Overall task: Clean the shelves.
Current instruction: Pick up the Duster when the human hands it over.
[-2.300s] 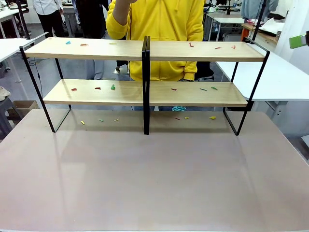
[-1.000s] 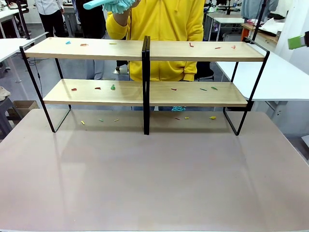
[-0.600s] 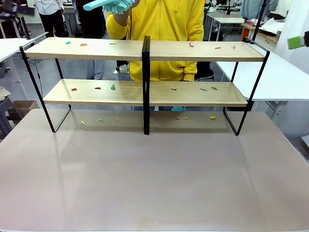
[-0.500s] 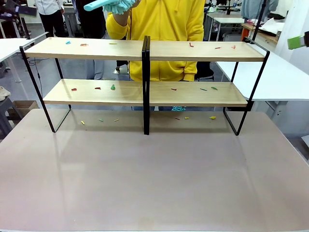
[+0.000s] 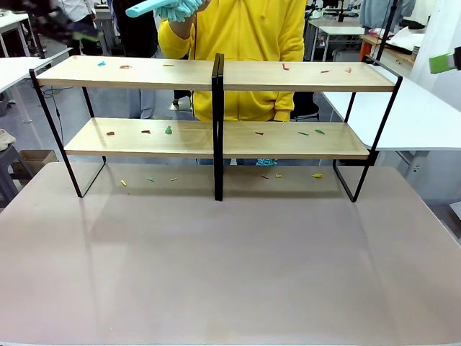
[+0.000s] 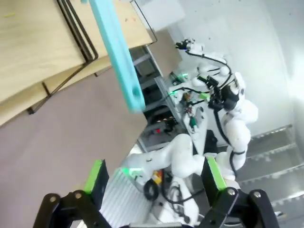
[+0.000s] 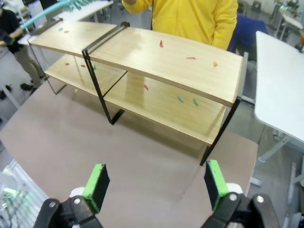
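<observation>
Cut off by the front view's top edge: person (image 5: pixel 238 50) in yellow, from the shoulders up, and teal duster (image 5: pixel 155 7) held high. Legs hidden behind the shelves (image 5: pixel 216 76). At top left, dark smear (image 5: pixel 61 21) with a green fleck, too blurred to identify. Clipped by the right edge down to one green pad: right gripper (image 5: pixel 446 62). Too small to name: coloured scraps (image 5: pixel 168 130) on boards and bench (image 5: pixel 230 267). Mostly hidden behind the lower board: teal bit (image 5: pixel 266 162). In left wrist view, teal handle (image 6: pixel 118 57) cropped at top.

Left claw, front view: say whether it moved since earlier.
Yes. The left claw has swept rightward from the picture's left edge, now blurred above the shelves' left end.
</observation>
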Tool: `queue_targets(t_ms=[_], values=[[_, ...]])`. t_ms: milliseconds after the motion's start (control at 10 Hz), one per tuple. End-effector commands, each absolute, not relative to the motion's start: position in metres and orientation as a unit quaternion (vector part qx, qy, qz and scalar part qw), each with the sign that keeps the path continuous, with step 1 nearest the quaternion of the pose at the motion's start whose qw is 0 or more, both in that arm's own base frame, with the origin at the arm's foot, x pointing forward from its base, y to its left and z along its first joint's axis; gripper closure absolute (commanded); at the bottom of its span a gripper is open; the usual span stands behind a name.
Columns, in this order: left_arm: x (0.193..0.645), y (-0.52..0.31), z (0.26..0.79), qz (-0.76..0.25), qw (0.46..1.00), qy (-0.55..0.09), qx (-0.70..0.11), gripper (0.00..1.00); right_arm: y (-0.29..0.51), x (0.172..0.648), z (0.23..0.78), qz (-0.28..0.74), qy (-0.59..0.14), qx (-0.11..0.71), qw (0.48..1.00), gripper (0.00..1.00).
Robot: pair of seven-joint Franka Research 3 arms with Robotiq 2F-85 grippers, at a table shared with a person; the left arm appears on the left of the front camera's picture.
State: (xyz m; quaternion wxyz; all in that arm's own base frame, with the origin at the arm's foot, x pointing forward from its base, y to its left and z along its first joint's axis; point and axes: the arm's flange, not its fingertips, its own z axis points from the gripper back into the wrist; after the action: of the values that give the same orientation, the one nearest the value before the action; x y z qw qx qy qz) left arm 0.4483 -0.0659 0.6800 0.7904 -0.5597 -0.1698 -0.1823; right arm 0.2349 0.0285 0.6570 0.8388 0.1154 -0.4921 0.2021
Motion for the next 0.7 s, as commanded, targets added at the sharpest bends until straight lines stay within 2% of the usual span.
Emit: queue_targets(t_ms=[0,400,600], values=[[0.508,-0.078,0.706,-0.143,0.791,-0.129,-0.581,0.00,0.027,0.235,0.657,0.202,-0.492,0.119,0.838,0.00],[0.551,-0.119,0.687,-0.110,0.771,-0.095,-0.620,0.00,0.027,0.235,0.657,0.202,-0.492,0.119,0.838,0.00],[0.555,-0.126,0.683,-0.100,0.781,-0.096,-0.609,0.00,0.027,0.235,0.657,0.202,-0.492,0.119,0.838,0.00]])
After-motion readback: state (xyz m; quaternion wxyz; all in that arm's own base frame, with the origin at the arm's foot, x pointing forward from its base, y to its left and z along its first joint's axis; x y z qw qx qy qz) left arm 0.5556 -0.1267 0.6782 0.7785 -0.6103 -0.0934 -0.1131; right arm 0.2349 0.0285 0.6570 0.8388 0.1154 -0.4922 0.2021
